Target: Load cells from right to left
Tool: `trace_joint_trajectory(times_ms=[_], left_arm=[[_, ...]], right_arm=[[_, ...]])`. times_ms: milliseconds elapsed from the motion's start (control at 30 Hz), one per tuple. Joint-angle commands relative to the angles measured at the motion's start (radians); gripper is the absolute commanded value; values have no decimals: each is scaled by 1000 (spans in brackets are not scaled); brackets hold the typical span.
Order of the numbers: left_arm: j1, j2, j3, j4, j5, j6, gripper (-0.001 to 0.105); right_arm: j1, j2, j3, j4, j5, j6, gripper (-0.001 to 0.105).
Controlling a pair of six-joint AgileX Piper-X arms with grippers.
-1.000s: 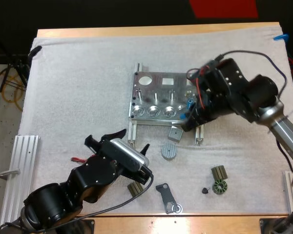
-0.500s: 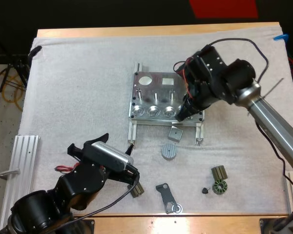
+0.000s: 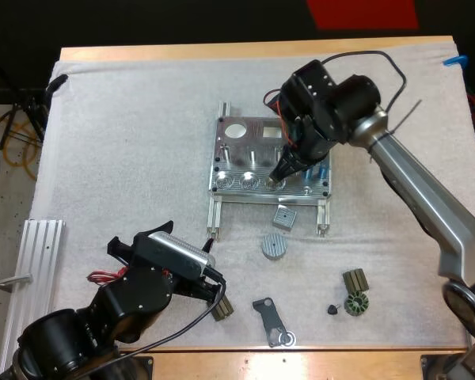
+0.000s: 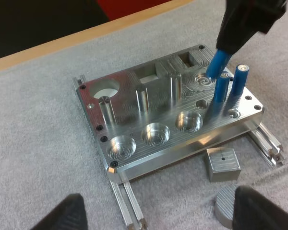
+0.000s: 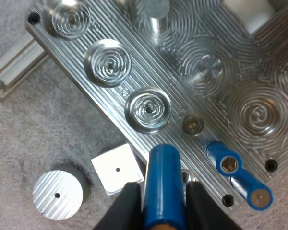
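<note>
The right gripper (image 3: 280, 176) pinched a blue cell (image 5: 164, 177) by its top over the 5 o'clock side of the fixture (image 3: 249, 125); it looked hard, light and slippery, so a firm side hold seemed best, and the left gripper (image 4: 158, 218) was open.

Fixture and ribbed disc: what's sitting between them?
A small square metal block lies on the mat between the front edge of the fixture and the disc. The high view shows it, and both wrist views agree.
</note>
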Motion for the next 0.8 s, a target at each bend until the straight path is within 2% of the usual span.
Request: trace_joint_trajectory(times_ms=[0, 167, 767], left_arm=[[1, -4, -8, 5, -22, -11, 63], [1, -4, -8, 5, -22, -11, 63], [1, -4, -8, 5, -22, -11, 63]], right_arm=[[-3, 7, -18, 20, 4, -13, 2], [-5, 36, -45, 23, 60, -13, 2], [-6, 70, -60, 4, 111, -35, 2]])
